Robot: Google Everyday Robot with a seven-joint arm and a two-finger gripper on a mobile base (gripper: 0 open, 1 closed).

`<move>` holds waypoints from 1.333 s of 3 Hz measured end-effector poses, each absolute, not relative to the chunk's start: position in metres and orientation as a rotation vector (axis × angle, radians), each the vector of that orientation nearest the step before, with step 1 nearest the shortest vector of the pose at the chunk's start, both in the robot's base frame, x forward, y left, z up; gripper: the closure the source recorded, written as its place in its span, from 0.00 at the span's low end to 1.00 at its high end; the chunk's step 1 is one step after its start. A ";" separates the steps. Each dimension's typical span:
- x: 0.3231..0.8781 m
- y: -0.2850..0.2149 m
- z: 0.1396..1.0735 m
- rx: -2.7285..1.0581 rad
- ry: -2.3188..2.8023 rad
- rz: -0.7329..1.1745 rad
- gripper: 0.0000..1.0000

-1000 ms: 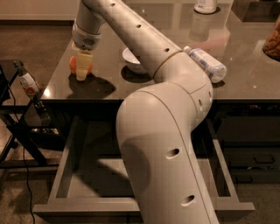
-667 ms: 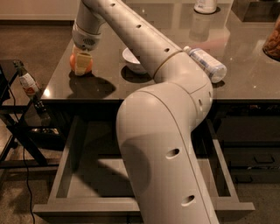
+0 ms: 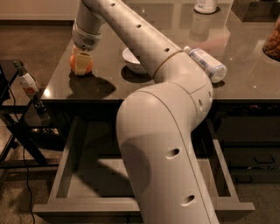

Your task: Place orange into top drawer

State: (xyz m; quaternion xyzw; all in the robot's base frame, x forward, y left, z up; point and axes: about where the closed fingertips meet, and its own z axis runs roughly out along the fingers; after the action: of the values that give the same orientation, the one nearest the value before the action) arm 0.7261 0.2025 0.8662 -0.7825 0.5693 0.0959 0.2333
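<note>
The orange (image 3: pixel 89 65) is at the left part of the dark tabletop (image 3: pixel 183 83), at or just above its surface. My gripper (image 3: pixel 82 64) reaches down from above and is shut on the orange; one pale finger (image 3: pixel 82 63) covers the fruit's middle. The top drawer (image 3: pixel 87 183) is pulled open below the table's front edge, grey and shallow. My large pale arm crosses in front and hides the drawer's middle.
A white bowl (image 3: pixel 131 59) stands right of the orange, partly behind my arm. A plastic bottle (image 3: pixel 205 64) lies on its side at the right. A black stand with a small bottle (image 3: pixel 29 83) is left of the table. A white container (image 3: pixel 205 5) stands at the back.
The gripper has stayed in about the same place at the orange. The drawer has stayed open.
</note>
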 end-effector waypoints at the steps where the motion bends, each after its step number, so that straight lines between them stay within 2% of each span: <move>1: 0.726 0.203 0.866 -2.149 1.564 0.263 1.00; 4: 0.704 0.200 0.884 -2.127 1.543 0.190 1.00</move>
State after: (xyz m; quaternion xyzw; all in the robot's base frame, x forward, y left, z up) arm 0.7042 0.2005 0.8837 -0.7815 0.5671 0.0699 0.2507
